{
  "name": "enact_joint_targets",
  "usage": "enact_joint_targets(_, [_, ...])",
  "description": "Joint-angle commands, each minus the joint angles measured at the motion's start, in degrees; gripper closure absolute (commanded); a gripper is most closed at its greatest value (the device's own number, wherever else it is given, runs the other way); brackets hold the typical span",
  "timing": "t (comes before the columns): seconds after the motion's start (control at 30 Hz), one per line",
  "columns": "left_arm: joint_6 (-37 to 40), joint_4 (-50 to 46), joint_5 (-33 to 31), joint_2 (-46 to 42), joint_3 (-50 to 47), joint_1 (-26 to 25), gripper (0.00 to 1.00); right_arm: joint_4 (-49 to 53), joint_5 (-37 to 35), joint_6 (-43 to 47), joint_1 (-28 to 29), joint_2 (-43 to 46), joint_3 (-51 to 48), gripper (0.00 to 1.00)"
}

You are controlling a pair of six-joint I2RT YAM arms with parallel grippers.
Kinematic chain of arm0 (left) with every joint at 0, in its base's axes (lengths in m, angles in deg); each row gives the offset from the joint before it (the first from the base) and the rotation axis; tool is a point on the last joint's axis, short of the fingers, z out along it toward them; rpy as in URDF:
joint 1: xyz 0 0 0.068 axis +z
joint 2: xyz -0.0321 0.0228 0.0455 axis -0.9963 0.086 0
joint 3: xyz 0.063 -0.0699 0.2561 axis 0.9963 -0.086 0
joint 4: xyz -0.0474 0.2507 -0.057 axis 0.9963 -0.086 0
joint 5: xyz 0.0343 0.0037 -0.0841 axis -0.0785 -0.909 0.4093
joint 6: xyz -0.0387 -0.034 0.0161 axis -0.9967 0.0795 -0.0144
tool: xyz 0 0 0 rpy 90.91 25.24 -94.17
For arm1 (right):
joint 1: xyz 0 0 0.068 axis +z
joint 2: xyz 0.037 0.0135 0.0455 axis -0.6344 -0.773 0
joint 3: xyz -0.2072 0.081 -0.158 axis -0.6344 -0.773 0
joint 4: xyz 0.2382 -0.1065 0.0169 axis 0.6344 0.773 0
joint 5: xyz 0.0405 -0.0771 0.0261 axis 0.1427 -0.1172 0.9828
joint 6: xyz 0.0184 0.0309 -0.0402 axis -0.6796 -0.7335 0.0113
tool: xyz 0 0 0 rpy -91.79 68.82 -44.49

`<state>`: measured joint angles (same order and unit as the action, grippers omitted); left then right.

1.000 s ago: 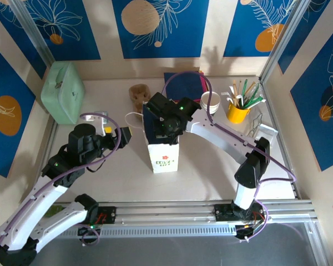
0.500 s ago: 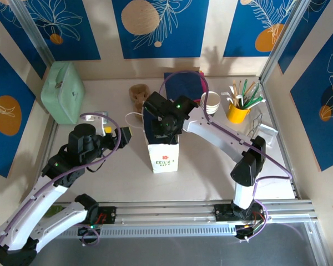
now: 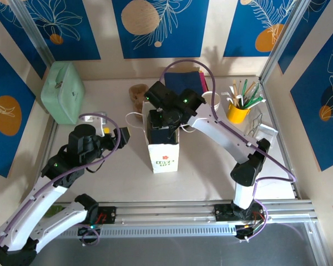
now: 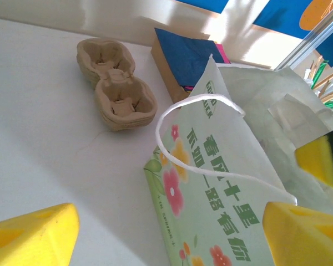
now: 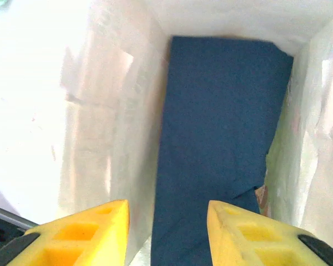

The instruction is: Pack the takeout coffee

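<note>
The takeout coffee is out of view. A pale green paper bag point(image 3: 162, 156) with a flower print stands open at the table's middle. My right gripper point(image 3: 164, 123) hangs over its mouth, pointing down. In the right wrist view the right gripper point(image 5: 167, 213) is open with nothing between its yellow fingers point(image 5: 89, 230). Below them a dark blue napkin point(image 5: 216, 122) lies against the bag's white inner wall point(image 5: 100, 111). My left gripper point(image 3: 124, 136) is open just left of the bag. In the left wrist view the left gripper point(image 4: 169, 221) faces the bag's printed side point(image 4: 222, 188) and its white string handle point(image 4: 194, 102).
A cardboard cup carrier point(image 3: 139, 93) and a stack of blue napkins point(image 3: 183, 82) lie behind the bag. White cups point(image 3: 211, 101) and a yellow holder of straws point(image 3: 238, 111) stand at back right. A mint green case point(image 3: 62, 91) sits at back left.
My right gripper has opened and its wrist has drawn back and up from the bag's mouth, leaving the blue napkin inside. The left arm has not moved.
</note>
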<state>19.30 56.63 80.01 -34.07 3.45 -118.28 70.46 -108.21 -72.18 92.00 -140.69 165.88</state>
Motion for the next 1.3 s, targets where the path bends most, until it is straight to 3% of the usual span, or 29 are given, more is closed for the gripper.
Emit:
enact_joint_targets(0.0, [0.4, -1.0, -1.6, -1.8, 1.3, 0.6, 0.14, 2.9, -1.2, 1.2, 0.7, -0.8, 3.4, 0.59])
enact_joint_targets(0.6, [0.8, -4.1, -2.2, -2.8, 3.2, 0.6, 0.14, 2.3, -1.3, 7.3, 0.7, 0.5, 13.2, 0.59])
enact_joint_targets(0.83, [1.6, -6.2, -3.1, -3.7, 4.3, 0.6, 0.14, 1.1, -6.8, 14.0, -0.3, 0.2, 19.4, 0.58])
enact_joint_targets(1.03, [2.5, -7.0, -4.2, -4.7, 4.5, 0.6, 0.13, -4.1, -12.7, 21.0, -5.2, 0.1, 19.7, 0.51])
enact_joint_targets(1.27, [3.5, -7.4, -5.1, -4.4, 5.1, 0.5, 0.13, -7.6, -11.6, 24.7, -15.1, -6.0, 24.1, 0.49])
